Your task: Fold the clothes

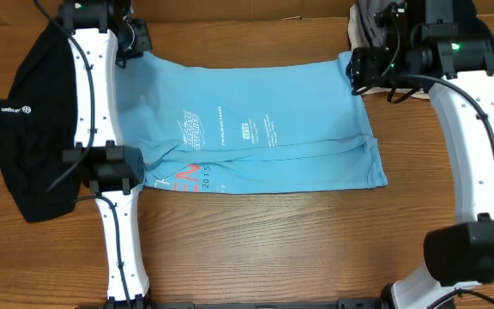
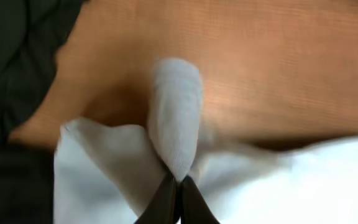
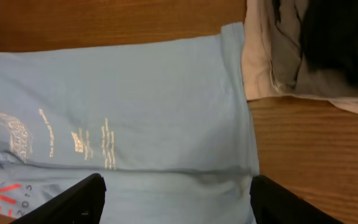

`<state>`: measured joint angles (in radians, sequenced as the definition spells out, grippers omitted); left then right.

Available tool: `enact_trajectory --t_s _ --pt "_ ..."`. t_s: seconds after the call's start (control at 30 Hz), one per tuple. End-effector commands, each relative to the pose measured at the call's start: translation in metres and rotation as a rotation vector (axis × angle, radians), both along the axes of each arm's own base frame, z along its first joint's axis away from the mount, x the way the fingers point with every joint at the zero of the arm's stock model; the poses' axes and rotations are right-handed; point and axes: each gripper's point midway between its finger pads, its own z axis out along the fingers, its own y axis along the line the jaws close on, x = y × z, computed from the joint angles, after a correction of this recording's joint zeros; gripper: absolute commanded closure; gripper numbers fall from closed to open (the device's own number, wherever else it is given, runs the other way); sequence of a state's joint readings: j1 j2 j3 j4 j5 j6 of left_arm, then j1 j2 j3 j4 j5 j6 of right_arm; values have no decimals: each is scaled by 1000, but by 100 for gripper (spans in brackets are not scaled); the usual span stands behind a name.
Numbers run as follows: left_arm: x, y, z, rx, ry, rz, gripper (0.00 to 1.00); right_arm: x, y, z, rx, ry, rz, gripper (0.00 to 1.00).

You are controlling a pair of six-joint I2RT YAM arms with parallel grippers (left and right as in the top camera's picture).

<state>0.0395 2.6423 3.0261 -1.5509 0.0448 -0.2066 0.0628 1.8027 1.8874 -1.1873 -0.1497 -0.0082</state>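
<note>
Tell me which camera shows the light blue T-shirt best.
Overhead. It shows nearly the whole light blue T-shirt spread on the table, print included. The right wrist view gives most of it, with most of the print. The left wrist view shows just a blurry pinch of pale fabric in the shut left hand.

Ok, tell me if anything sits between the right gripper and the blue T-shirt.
Nothing visible does. The right gripper hangs open directly over the blue T-shirt near its edge; the stacked clothes lie beside it, off the path.
</note>
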Motion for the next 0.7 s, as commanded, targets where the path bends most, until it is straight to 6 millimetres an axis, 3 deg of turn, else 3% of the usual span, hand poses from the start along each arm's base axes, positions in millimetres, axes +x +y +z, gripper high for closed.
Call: enact_trajectory --t_s 0.0,0.13,0.2,0.37,0.5,0.67 --pt "-22 -15 18 -14 29 -31 96 14 2 -12 -14 -1 21 22" --pt "-27 -44 26 -111 24 -120 96 38 2 -36 -14 -5 19 22" --pt "-28 -47 28 -128 24 -89 96 54 3 -54 -17 -7 16 22" --pt "-27 -35 25 -67 29 -61 96 91 4 -99 -24 -26 9 23" --pt "-27 -23 24 -15 30 -36 96 117 -9 -131 -99 -55 -37 23" --pt "-27 -12 24 46 32 -5 96 136 -12 -145 -113 -99 -50 23"
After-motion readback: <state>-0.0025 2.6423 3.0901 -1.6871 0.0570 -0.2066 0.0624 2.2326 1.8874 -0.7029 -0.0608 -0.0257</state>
